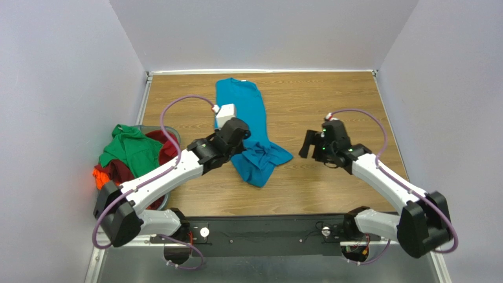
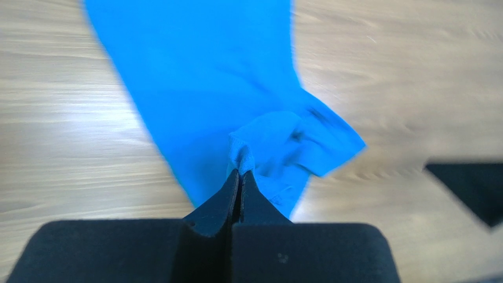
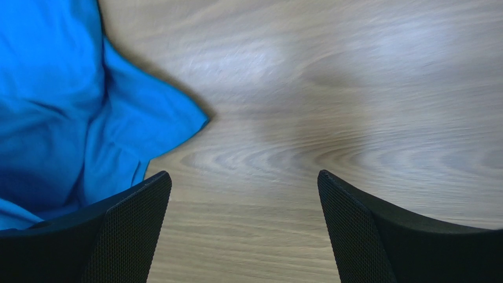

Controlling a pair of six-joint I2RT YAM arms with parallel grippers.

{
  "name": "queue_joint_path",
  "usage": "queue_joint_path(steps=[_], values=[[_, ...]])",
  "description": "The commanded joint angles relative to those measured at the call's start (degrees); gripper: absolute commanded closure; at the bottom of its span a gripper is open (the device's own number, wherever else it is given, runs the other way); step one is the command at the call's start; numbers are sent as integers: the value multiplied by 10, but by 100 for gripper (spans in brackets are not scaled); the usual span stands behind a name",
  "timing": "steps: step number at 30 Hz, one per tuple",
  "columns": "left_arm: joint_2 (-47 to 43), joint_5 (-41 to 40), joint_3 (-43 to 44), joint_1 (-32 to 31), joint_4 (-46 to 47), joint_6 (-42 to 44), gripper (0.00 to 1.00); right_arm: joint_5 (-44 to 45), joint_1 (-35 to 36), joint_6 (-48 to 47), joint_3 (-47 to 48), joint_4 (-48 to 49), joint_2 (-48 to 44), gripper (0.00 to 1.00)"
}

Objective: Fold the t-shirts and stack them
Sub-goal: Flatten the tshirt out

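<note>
Brown wood makes up the worktop [image 1: 330,94], with pale walls all around. The teal-blue t-shirt [image 1: 245,103] lies in the middle of it. It is long and thin, flat at the far end and bunched in a lump at the near end, so it is not folded neatly yet.

The left fingers [image 2: 239,191] are pressed together on a little pinch of that bunched cloth. The right fingers [image 3: 127,227] are wide apart and hold nothing. They are over bare wood, just beside the shirt's near corner.

The green t-shirt [image 1: 130,150], the dark red t-shirt [image 1: 121,171] and the bright orange t-shirt [image 1: 100,175] are heaped in the round grey basket [image 1: 154,127] on the left. No stack is started, so I think the job is near its beginning.

The cloth looks soft and floppy and wrinkles easily. The wood looks smooth and hard. The fingers are black, and the right ones have a bumpy mesh skin.
</note>
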Motion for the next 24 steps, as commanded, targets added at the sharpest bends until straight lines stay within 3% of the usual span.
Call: queue_joint_path(steps=[1, 6, 13, 24], values=[[-59, -51, -36, 46, -13, -3, 100, 41, 73, 46, 26, 31, 63, 0], [-138, -58, -83, 79, -5, -9, 100, 63, 113, 87, 56, 63, 134, 1], [-189, -48, -137, 89, 12, -17, 100, 84, 141, 98, 91, 77, 222, 9], [-223, -55, -152, 96, 13, -6, 100, 116, 157, 95, 119, 84, 297, 31]])
